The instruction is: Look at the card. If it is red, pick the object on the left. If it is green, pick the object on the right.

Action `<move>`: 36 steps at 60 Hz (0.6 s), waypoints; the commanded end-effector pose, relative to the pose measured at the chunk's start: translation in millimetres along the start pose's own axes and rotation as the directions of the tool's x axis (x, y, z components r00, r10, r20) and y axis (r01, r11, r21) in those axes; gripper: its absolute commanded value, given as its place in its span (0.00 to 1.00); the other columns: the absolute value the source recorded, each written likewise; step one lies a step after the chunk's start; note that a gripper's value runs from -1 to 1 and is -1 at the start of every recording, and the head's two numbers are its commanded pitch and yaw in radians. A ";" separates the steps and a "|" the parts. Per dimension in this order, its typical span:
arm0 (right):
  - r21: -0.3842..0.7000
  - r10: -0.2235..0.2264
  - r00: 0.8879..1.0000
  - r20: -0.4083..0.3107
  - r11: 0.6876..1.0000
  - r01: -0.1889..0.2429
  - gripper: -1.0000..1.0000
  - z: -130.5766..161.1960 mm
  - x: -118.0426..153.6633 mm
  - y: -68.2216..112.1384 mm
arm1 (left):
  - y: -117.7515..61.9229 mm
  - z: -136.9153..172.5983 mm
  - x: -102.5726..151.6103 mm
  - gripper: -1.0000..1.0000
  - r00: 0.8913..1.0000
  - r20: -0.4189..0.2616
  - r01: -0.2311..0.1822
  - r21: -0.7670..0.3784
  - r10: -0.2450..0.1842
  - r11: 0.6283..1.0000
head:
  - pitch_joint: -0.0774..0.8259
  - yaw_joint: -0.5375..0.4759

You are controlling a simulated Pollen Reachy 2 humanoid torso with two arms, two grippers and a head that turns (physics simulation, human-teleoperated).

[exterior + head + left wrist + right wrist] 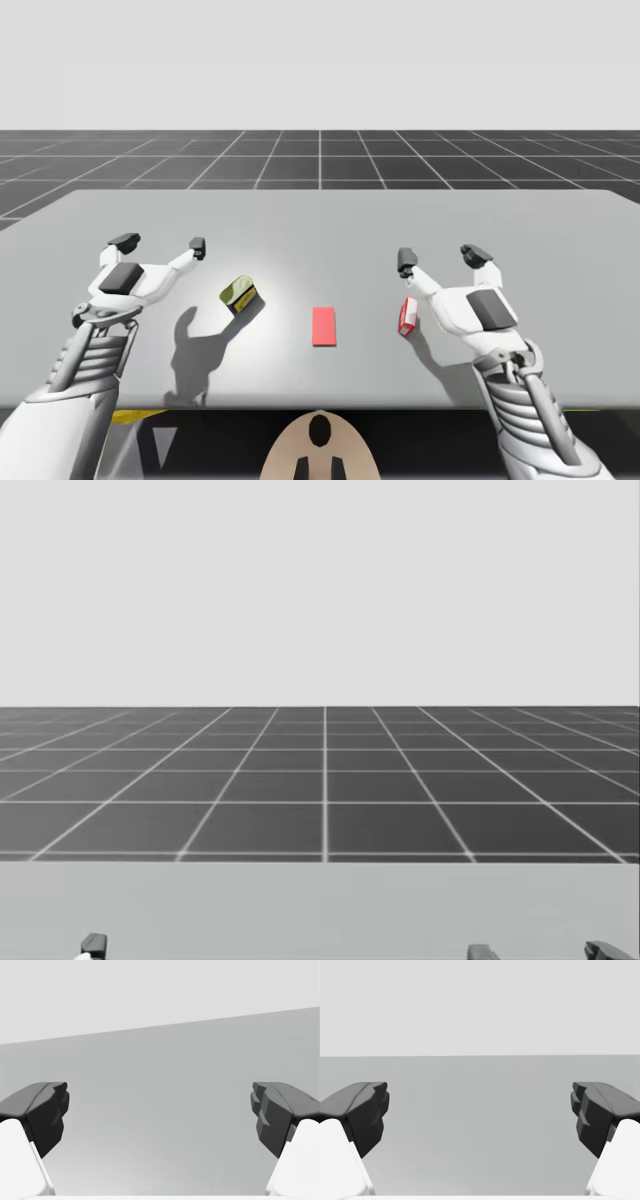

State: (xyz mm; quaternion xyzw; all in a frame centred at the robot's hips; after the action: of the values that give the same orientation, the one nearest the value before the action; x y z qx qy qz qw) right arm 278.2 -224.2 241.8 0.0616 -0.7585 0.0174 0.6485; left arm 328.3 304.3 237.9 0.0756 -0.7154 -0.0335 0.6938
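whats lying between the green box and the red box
The red card lies flat between the green box and the red box, touching neither, as the high view shows.

You have a plain grey desk spread wide across the high view, its far edge straight. Beyond it you see a dark floor ruled with a pale square grid. It runs to a level horizon under a flat light-grey backdrop. Your head view looks over the desk's far edge at the same floor.
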 end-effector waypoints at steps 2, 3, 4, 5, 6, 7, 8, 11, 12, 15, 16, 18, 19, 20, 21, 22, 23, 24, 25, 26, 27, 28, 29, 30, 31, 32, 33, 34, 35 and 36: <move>-0.021 -0.056 0.998 -0.003 0.998 0.056 0.00 4.7 -2.8 8.8 | 0.6 -0.1 -0.3 0.00 1.000 -0.002 0.002 0.004 -0.002 1.000 | 0.10 0.54; -0.016 -0.057 0.998 0.001 0.998 0.057 0.00 4.9 -2.4 9.2 | 0.6 -0.1 -0.3 0.00 1.000 -0.002 0.002 0.004 -0.002 1.000 | 0.10 0.54; -0.007 -0.062 0.998 0.005 0.998 0.062 0.00 4.9 -1.7 9.4 | 0.6 -0.1 -0.4 0.00 1.000 -0.002 0.002 0.005 -0.002 1.000 | 0.10 0.54; -0.006 -0.064 0.998 0.010 0.998 0.064 0.00 4.6 -1.7 9.5 | 0.6 -0.1 -0.4 0.00 1.000 -0.002 0.002 0.005 -0.002 1.000 | 0.11 0.54; -0.011 -0.058 0.998 0.012 0.998 0.058 0.00 4.4 -1.9 9.7 | 0.5 0.0 -0.4 0.00 1.000 -0.003 0.000 0.003 0.000 1.000 | 0.12 0.54; -0.006 -0.050 0.999 0.008 0.999 0.050 0.00 4.2 -2.1 9.7 | 0.4 0.1 -0.4 0.00 1.000 -0.004 0.000 0.003 0.000 1.000 | 0.13 0.53; -0.003 -0.051 0.999 0.006 0.999 0.051 0.00 4.0 -2.4 9.5 | 0.4 0.1 -0.4 0.00 1.000 -0.004 -0.001 0.003 0.001 1.000 | 0.14 0.53; -0.013 -0.049 0.999 -0.003 0.999 0.049 0.00 2.6 -4.7 8.6 | 0.3 0.3 -0.4 0.00 1.000 -0.005 -0.003 0.001 0.003 1.000 | 0.19 0.53; -0.016 -0.046 0.999 -0.004 0.999 0.046 0.00 2.2 -5.3 8.3 | 0.4 0.2 -0.3 0.00 1.000 -0.005 -0.003 0.001 0.003 1.000 | 0.20 0.53; -0.020 -0.045 0.999 -0.009 0.999 0.044 0.00 1.3 -6.6 7.4 | 0.4 0.3 -0.2 0.00 1.000 -0.004 -0.004 0.001 0.004 1.000 | 0.24 0.52; -0.020 -0.045 0.999 -0.008 0.999 0.044 0.00 1.0 -7.0 6.9 | 0.5 0.2 -0.1 0.00 1.000 -0.004 -0.004 0.001 0.004 1.000 | 0.27 0.52; -0.020 -0.042 0.999 -0.008 0.999 0.042 0.00 0.6 -7.6 6.4 | 0.6 0.2 0.1 0.00 1.000 -0.004 -0.005 0.001 0.005 1.000 | 0.30 0.52; -0.021 -0.041 0.999 -0.008 0.999 0.040 0.00 0.5 -7.7 6.3 | 0.7 0.2 0.1 0.00 1.000 -0.004 -0.005 0.001 0.005 1.000 | 0.31 0.52; -0.020 -0.039 0.999 -0.009 0.999 0.039 0.00 0.4 -7.8 6.3 | 0.7 0.2 0.2 0.00 1.000 -0.004 -0.005 0.002 0.005 1.000 | 0.33 0.52; -0.020 -0.036 0.999 -0.008 0.999 0.035 0.00 0.4 -8.0 6.3 | 0.7 -0.1 0.0 0.00 1.000 -0.004 -0.005 0.002 0.005 1.000 | 0.35 0.52; -0.020 -0.036 0.999 -0.008 0.999 0.035 0.00 0.4 -8.0 6.3 | 0.7 -0.2 -0.1 0.00 1.000 -0.005 -0.004 0.002 0.005 1.000 | 0.37 0.53; -0.021 -0.035 0.999 -0.008 0.999 0.035 0.00 0.3 -8.1 6.3 | 0.7 -0.3 -0.2 0.00 1.000 -0.005 -0.004 0.002 0.004 1.000 | 0.38 0.53; -0.020 -0.035 0.999 -0.008 0.999 0.035 0.00 0.2 -8.2 6.4 | 0.9 -0.5 -0.4 0.00 1.000 -0.005 -0.003 0.001 0.003 1.000 | 0.39 0.53; -0.019 -0.035 0.999 -0.008 0.999 0.035 0.00 0.0 -8.3 6.4 | 1.0 -0.6 -0.4 0.00 1.000 -0.006 -0.003 0.001 0.003 1.000 | 0.40 0.53; -0.018 -0.035 0.999 -0.009 0.999 0.035 0.00 -0.2 -8.4 6.4 | 0.9 -0.8 -0.7 0.00 1.000 -0.006 -0.002 0.001 0.002 1.000 | 0.43 0.53; -0.018 -0.034 0.999 -0.009 0.999 0.034 0.00 -0.3 -8.6 6.4 | 0.9 -1.0 -0.9 0.00 1.000 -0.006 -0.001 0.001 0.001 1.000 | 0.45 0.53; -0.018 -0.034 0.999 -0.009 0.999 0.034 0.00 -0.4 -8.7 6.3 | 0.9 -1.1 -1.0 0.00 1.000 -0.006 0.000 0.001 0.000 1.000 | 0.46 0.53; -0.018 -0.034 0.999 -0.009 0.999 0.034 0.00 -0.6 -8.8 6.2 | 0.9 -1.3 -1.1 0.00 1.000 -0.007 0.000 0.001 0.000 1.000 | 0.47 0.53; -0.018 -0.034 0.999 -0.009 0.999 0.034 0.00 -0.7 -8.9 6.1 | 0.8 -1.4 -1.2 0.00 1.000 -0.007 0.001 0.001 -0.001 1.000 | 0.49 0.53; -0.018 -0.033 0.999 -0.010 0.999 0.033 0.00 -0.8 -9.1 6.0 | 0.6 -1.6 -1.4 0.00 1.000 -0.007 0.002 0.000 -0.002 1.000 | 0.52 0.54; -0.018 -0.033 0.999 -0.010 0.999 0.032 0.00 -0.8 -9.1 6.0 | 0.6 -1.7 -1.5 0.00 1.000 -0.007 0.002 -0.001 -0.002 1.000 | 0.53 0.54; -0.018 -0.032 0.999 -0.010 0.999 0.032 0.00 -0.9 -9.2 5.9 | 0.5 -1.8 -1.6 0.00 1.000 -0.008 0.004 -0.001 -0.004 1.000 | 0.55 0.54; -0.018 -0.031 0.999 -0.010 0.999 0.031 0.00 -1.0 -9.2 5.8 | 0.4 -1.8 -1.7 0.00 1.000 -0.008 0.004 -0.001 -0.004 1.000 | 0.56 0.54; -0.018 -0.031 0.999 -0.009 0.999 0.030 0.00 -1.0 -9.3 5.7 | 0.4 -1.8 -1.7 0.00 1.000 -0.008 0.005 -0.001 -0.005 1.000 | 0.57 0.54; -0.018 -0.030 1.000 -0.009 0.999 0.030 0.00 -1.1 -9.2 5.7 | 0.4 -2.0 -1.8 0.00 1.000 -0.008 0.005 -0.002 -0.005 1.000 | 0.59 0.54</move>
State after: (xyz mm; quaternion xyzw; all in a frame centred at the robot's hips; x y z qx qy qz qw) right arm 279.6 -221.5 235.7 0.0607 -0.7561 0.0086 0.6516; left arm 329.5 305.1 237.0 0.0761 -0.7132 -0.0337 0.6960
